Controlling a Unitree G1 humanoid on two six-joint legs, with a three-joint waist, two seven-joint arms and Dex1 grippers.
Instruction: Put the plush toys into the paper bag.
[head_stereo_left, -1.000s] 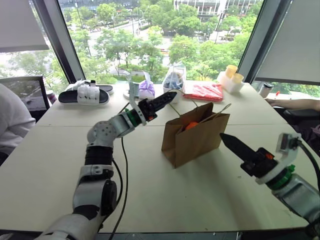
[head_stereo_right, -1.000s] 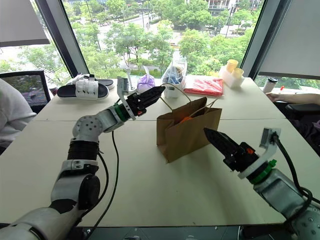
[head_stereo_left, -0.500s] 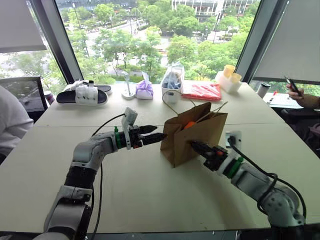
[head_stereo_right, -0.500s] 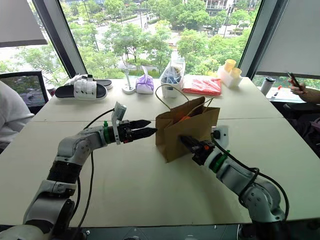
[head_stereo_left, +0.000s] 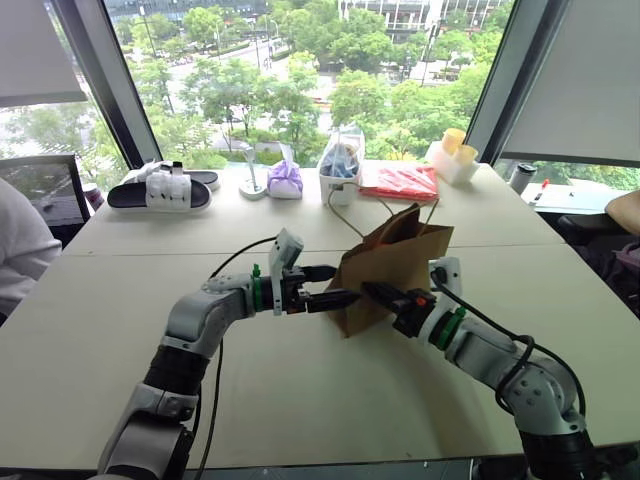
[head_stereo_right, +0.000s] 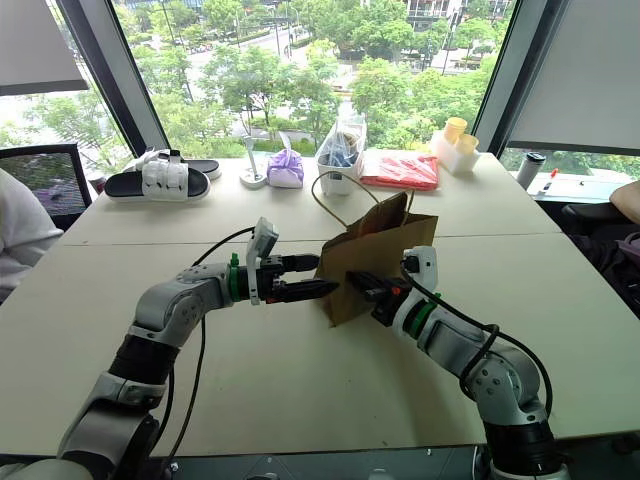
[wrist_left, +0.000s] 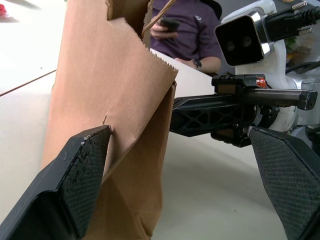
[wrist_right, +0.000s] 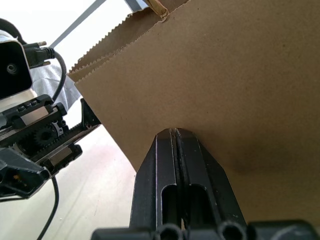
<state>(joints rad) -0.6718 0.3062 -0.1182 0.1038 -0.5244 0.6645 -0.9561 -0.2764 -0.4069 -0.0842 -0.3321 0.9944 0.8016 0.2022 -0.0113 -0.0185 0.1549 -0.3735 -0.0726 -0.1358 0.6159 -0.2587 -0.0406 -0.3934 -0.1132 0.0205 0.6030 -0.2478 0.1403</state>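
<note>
The brown paper bag (head_stereo_left: 395, 262) stands upright mid-table, its loop handles up. My left gripper (head_stereo_left: 325, 285) is level and open, its two fingers straddling the bag's near left corner edge; in the left wrist view one finger (wrist_left: 75, 175) touches the paper bag (wrist_left: 110, 100). My right gripper (head_stereo_left: 372, 290) is shut, its tips pressed against the bag's near face (wrist_right: 225, 75), and no fold shows between the fingers (wrist_right: 172, 150). The plush toys are hidden.
Along the far table edge lie a pair of slippers (head_stereo_left: 160, 188), a purple tied bag (head_stereo_left: 285, 180), a clear plastic bag (head_stereo_left: 340, 160), a red packet (head_stereo_left: 405, 182) and yellow cups (head_stereo_left: 452, 150). People sit at the left (head_stereo_left: 20, 250) and right (head_stereo_left: 625, 210).
My right gripper shut and swung forward and left until its tips met the bag. My left gripper, still open, dropped from above the bag to its near left corner.
</note>
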